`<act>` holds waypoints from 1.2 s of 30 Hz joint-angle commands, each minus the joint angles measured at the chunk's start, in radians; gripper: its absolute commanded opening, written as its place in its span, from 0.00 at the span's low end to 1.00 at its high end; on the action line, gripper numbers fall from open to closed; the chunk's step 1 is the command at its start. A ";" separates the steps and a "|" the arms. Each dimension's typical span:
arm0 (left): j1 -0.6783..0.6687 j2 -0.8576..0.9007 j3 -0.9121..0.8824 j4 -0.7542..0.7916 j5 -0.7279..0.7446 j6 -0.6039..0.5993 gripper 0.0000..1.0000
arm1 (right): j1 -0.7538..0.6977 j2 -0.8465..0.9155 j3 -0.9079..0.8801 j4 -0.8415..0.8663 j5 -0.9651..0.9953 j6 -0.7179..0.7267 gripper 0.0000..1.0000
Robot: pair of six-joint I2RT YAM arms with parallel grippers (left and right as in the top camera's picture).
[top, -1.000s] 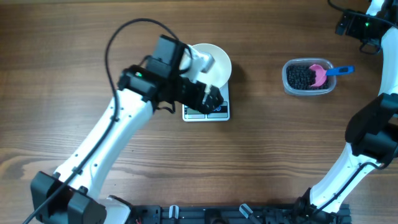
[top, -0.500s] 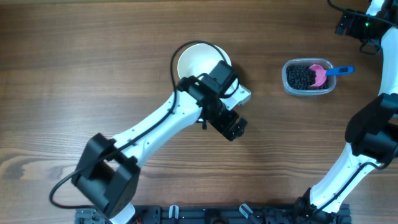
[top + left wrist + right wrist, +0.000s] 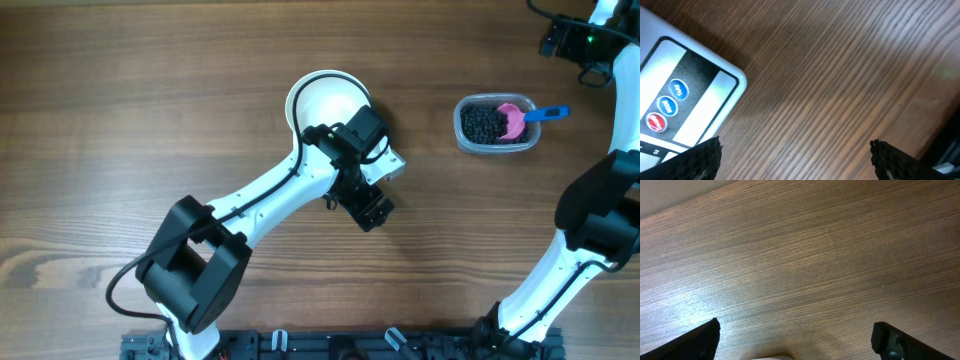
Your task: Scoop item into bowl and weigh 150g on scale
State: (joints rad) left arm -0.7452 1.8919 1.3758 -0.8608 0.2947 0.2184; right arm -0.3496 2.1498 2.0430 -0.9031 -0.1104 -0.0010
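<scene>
The white bowl [image 3: 318, 100] stands empty at the table's middle back, with my left arm crossing its near-right edge. In the overhead view that arm hides the scale. The left wrist view shows the scale's [image 3: 685, 95] corner at the left, with its display and three round buttons. My left gripper [image 3: 368, 208] [image 3: 795, 157] hangs open over bare wood just right of the scale, holding nothing. The item [image 3: 485, 124], a heap of small black beads, lies in a clear tub [image 3: 464, 133] at the right. My right gripper [image 3: 572, 38] [image 3: 795, 340] is open at the far right corner.
A pink scoop [image 3: 514, 117] with a blue handle [image 3: 550, 113] rests in the clear tub, handle pointing right. The right arm's white links [image 3: 560, 270] run down the right side of the table. A black rail [image 3: 350, 345] borders the near edge.
My left arm has swung right and back off the bowl and scale, so its gripper is now over the wood beside the scale. The right arm has not moved.
</scene>
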 commanded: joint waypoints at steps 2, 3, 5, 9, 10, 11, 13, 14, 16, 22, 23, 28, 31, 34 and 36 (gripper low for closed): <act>-0.008 0.036 0.014 -0.001 -0.072 0.044 1.00 | 0.005 0.019 0.019 0.005 0.010 0.008 1.00; -0.013 0.040 0.014 -0.001 -0.085 0.044 1.00 | 0.005 0.019 0.019 0.005 0.010 0.008 1.00; -0.022 0.058 0.014 0.000 -0.092 0.050 1.00 | 0.005 0.019 0.019 0.005 0.010 0.008 1.00; -0.024 0.086 0.014 0.002 -0.107 0.066 1.00 | 0.005 0.019 0.019 0.005 0.010 0.008 1.00; -0.024 0.092 0.014 0.002 -0.119 0.066 1.00 | 0.005 0.019 0.019 0.005 0.010 0.008 1.00; -0.024 0.096 0.014 0.002 -0.129 0.066 1.00 | 0.005 0.019 0.019 0.005 0.010 0.008 1.00; -0.023 0.109 0.014 0.002 -0.148 0.066 1.00 | 0.005 0.019 0.019 0.005 0.010 0.008 1.00; -0.023 0.114 0.014 0.003 -0.155 0.066 1.00 | 0.005 0.019 0.019 0.005 0.010 0.008 1.00; -0.023 0.122 0.014 0.005 -0.163 0.066 1.00 | 0.005 0.019 0.019 0.005 0.010 0.008 1.00; -0.023 0.138 0.014 0.016 -0.195 0.066 1.00 | 0.005 0.019 0.019 0.005 0.010 0.008 1.00; -0.023 0.140 0.014 0.017 -0.196 0.066 1.00 | 0.005 0.019 0.019 0.005 0.010 0.008 1.00; -0.023 0.149 0.014 0.023 -0.208 0.066 1.00 | 0.005 0.019 0.019 0.005 0.010 0.008 1.00; -0.023 0.150 0.014 0.023 -0.208 0.066 1.00 | 0.005 0.019 0.019 0.005 0.010 0.008 1.00; -0.023 0.151 0.014 0.024 -0.211 0.066 1.00 | 0.005 0.019 0.019 0.005 0.010 0.008 1.00; -0.023 0.150 0.014 0.026 -0.215 0.066 1.00 | 0.005 0.019 0.019 0.005 0.010 0.008 1.00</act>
State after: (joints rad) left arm -0.7677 2.0014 1.3849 -0.8402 0.0898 0.2691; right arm -0.3496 2.1498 2.0430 -0.9028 -0.1104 -0.0010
